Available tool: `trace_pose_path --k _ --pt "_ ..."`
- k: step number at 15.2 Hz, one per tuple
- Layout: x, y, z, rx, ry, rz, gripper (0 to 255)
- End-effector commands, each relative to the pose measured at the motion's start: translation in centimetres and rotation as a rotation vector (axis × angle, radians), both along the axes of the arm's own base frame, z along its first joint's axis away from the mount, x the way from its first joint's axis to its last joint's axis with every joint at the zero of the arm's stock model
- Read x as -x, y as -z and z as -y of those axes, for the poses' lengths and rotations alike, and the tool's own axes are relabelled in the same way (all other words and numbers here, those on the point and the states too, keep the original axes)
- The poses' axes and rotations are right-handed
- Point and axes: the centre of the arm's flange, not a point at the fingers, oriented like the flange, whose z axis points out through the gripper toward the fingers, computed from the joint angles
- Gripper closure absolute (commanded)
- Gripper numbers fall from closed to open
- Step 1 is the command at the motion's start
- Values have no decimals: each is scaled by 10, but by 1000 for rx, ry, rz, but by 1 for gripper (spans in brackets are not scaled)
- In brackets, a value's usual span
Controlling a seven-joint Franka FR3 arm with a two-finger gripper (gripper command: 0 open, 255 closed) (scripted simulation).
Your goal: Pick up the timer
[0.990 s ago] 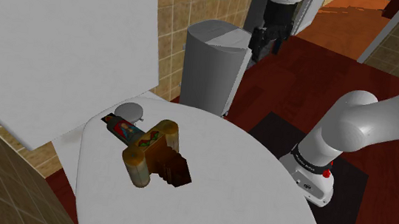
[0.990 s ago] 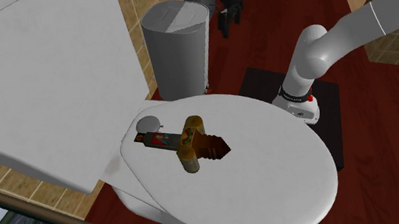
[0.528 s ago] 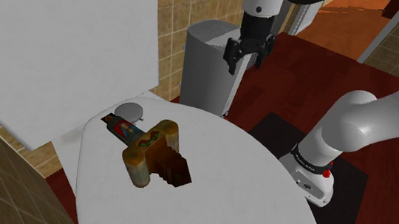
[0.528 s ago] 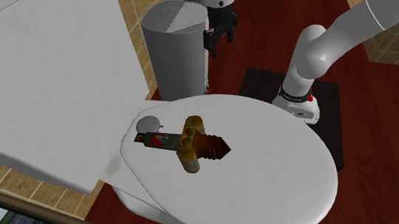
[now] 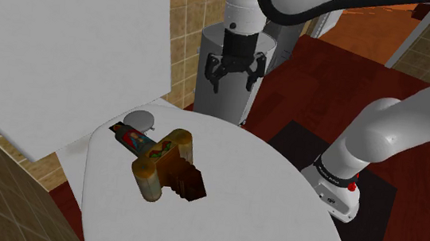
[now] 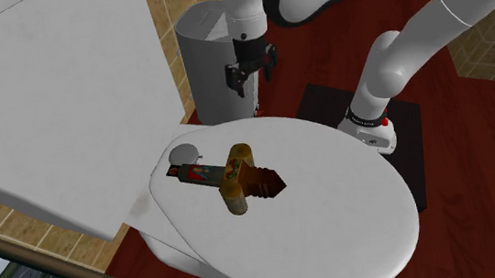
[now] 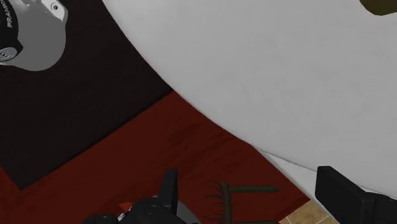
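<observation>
Timer (image 5: 139, 119): on the toilet lid (image 5: 270, 204), at its edge next to the tank (image 5: 61, 38).
Tube (image 5: 129, 139): just beside the timer, toward the lid's middle.
Cylinder (image 5: 156, 166): across the tube's end, with a block (image 5: 189, 182) against it.
Bin (image 5: 226, 49): behind the lid, beside the tank.
Gripper (image 5: 231, 79): in the air before the bin, near the lid's far edge, well apart from the timer.

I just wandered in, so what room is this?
Probably a bathroom: a white toilet lid with its tank behind, tan wall tiles, and a grey bin beside it.
</observation>
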Motion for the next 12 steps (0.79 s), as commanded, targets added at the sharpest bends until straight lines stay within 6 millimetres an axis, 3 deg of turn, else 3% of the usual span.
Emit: trace_pose_path --k 1,12 --pt "-11 6 -25 -6 55 3 0" --pt "-90 41 -134 -28 336 18 0"
